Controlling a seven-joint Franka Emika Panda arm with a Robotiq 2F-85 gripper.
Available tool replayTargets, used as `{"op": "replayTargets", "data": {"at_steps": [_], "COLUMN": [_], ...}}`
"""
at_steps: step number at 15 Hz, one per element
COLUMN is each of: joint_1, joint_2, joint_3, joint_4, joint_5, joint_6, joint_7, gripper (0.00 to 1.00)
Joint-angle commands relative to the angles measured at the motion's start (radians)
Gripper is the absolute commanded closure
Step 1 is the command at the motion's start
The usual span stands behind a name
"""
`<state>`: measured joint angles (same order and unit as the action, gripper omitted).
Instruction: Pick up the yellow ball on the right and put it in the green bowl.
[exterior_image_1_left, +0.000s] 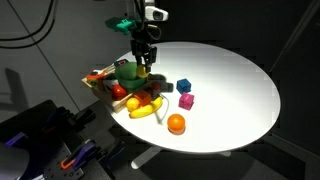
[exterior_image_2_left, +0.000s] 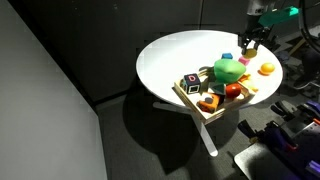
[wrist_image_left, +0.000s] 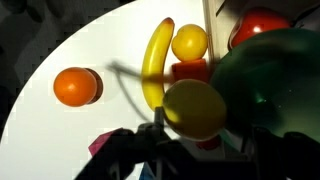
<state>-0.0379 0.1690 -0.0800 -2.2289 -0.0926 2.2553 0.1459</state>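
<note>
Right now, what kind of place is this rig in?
Likely a lab: a round white table against dark walls, toy fruit and cubes such as the orange ball, and equipment beside it.

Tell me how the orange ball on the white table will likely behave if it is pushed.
The orange ball is a smooth sphere, so it would probably roll rather than slide. The white table looks flat and rimless, and the ball lies near its edge, so a push might send it off. It looks small, so likely light.
</note>
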Motion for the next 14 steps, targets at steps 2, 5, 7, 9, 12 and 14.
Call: {"op": "replayTargets", "data": {"at_steps": [2, 5, 7, 9, 12, 14], "joint_1": [0.015, 0.028, 0.035, 0.042, 0.047, 0.045], "joint_2": [-0.023, -0.025, -0.024, -0.024, -0.023, -0.025], "joint_3": [0.02, 0.03, 0.036, 0.038, 0.039, 0.038], "joint_4": [-0.03, -0.046, -0.056, -0.067, -0.072, -0.071], "joint_5": [-0.004, -0.007, -0.01, -0.02, -0.018, -0.014], "joint_6": [0.003, 0.005, 0.005, 0.009, 0.006, -0.001], "joint_7": [0.008, 0.008, 0.011, 0.017, 0.017, 0.015], "gripper": [0.62, 0.62, 0.62, 0.12, 0.0, 0.0]}}
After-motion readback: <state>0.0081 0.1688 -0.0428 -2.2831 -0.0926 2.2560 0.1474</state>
